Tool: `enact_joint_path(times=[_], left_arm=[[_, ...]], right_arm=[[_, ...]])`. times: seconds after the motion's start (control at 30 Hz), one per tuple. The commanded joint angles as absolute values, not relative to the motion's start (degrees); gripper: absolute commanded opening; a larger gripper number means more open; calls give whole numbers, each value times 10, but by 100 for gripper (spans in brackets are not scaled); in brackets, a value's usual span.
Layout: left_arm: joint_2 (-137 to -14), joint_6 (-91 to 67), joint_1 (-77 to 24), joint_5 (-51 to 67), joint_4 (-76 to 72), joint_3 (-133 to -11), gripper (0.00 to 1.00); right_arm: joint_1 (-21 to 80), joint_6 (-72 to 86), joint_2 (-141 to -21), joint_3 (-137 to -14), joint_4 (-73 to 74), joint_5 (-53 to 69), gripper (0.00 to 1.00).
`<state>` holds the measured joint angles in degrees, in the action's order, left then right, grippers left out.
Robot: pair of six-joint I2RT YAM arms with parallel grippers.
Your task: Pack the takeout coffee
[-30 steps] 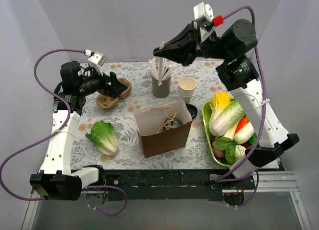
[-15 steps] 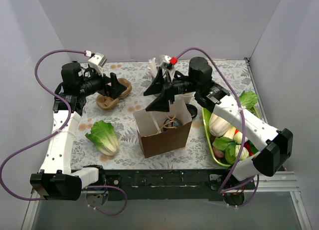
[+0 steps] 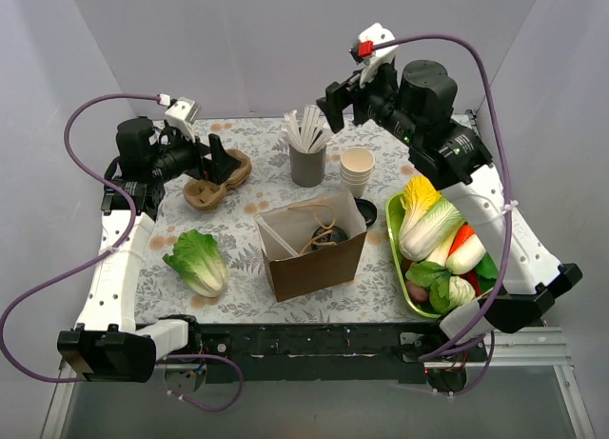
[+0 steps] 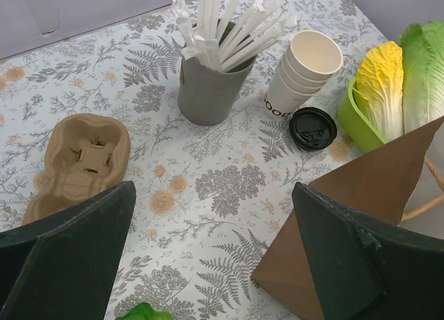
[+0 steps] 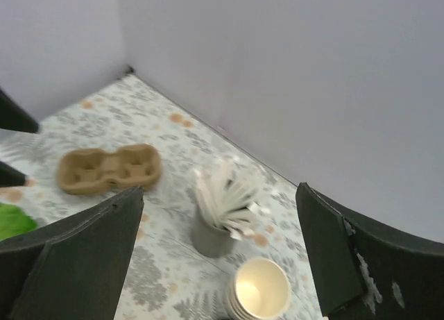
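Down inside the brown paper bag [image 3: 314, 263], the takeout coffee [image 3: 329, 236] shows just its black lid. Left gripper [image 3: 221, 163] and right gripper [image 3: 333, 98] both gape wide, holding nothing. Dark print low on the stacked cups [image 4: 300, 91], too small to read.

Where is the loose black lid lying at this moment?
In the left wrist view the black lid lies flat on the table, right of centre, beside the foot of the stack of cups and next to the green tray.
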<state>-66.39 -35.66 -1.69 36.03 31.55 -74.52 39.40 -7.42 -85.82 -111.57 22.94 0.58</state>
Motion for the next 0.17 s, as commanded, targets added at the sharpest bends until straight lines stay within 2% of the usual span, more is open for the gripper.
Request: enact_joint_path(times=[0.0,0.13], left_arm=[[-671,-385,-18,320,281,-766,98],[-679,-395,-18,297,268,-780,98]], right_arm=[[383,-123,-839,-1057,263,-171,98],[325,-52,-853,-1075,309,-202,98]])
